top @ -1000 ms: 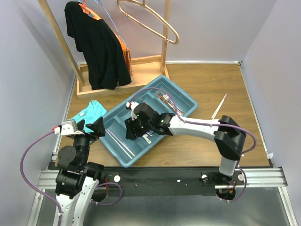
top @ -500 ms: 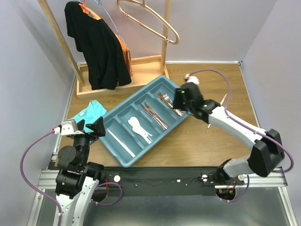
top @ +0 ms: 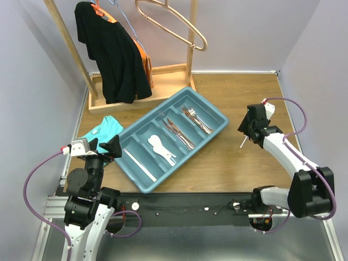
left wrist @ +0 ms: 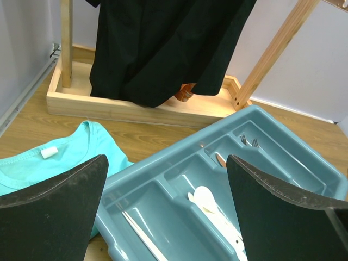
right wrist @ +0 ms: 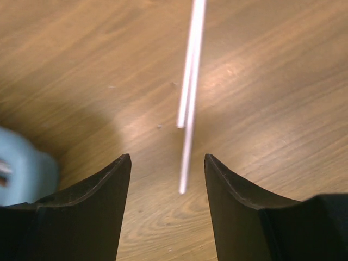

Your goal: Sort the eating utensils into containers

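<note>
At the near left, the left gripper (top: 111, 145) hovers with its fingers apart and empty beside the teal tray (top: 140, 184), probably parked out of the other arm's way. Across the middle of the counter (top: 228, 168) the tray's compartments run far-left to near-right, holding in turn a pair of chopsticks, white spoons (top: 160, 147), knives (top: 176, 132) and forks (top: 196, 118). Farther right, well apart from the tray, the right gripper (right wrist: 167, 157) hangs with fingers apart and nothing held, straddling two pale chopsticks (right wrist: 190, 81) on the wood; their long axis seems to run near-left to far-right, so closing should pinch across them.
</note>
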{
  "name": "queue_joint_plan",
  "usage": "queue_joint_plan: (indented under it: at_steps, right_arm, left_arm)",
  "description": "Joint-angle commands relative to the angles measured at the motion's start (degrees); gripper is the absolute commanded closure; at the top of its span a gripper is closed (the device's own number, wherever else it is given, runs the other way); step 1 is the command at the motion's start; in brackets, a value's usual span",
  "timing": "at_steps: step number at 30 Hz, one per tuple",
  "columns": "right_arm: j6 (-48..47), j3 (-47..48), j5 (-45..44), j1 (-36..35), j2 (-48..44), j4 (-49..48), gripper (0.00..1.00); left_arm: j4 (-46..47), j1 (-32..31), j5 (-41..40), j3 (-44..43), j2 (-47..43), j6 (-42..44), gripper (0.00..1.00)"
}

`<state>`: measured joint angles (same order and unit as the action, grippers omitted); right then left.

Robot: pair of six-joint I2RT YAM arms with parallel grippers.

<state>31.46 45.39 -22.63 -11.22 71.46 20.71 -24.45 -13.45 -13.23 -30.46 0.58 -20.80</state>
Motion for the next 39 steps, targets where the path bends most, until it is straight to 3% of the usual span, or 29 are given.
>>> queue_joint_plan:
  at_steps: [1,19,23,25,32,39]
  right_arm:
    - [1.3,-4.4,4.3,4.7,3.5,-3.5,0.37]
    - [2.5,-5.5,13.4,11.0,13.5,-5.9,0.57]
    - [3.2,-6.0,13.2,12.9,13.2,-5.6,0.62]
    - [3.5,-6.1,12.9,13.5,12.9,-5.1,0.74]
    - [4.9,-7.5,8.5,16.0,9.1,-3.7,0.92]
    - [3.1,-7.7,6.9,16.1,1.6,-4.2,0.95]
  left_arm:
    - [1.0,0.4,0.7,0.1,-7.0,0.4,0.01]
    - [0.9,0.4,0.4,0.0,-7.3,0.5,0.01]
    - [0.7,0.4,0.3,0.0,-7.4,0.5,0.01]
    - [0.8,0.4,0.3,0.0,-7.4,0.4,0.01]
    - [0.6,0.4,0.3,-0.1,-7.4,0.5,0.01]
    - [0.8,0.4,0.5,0.0,-7.4,0.4,0.01]
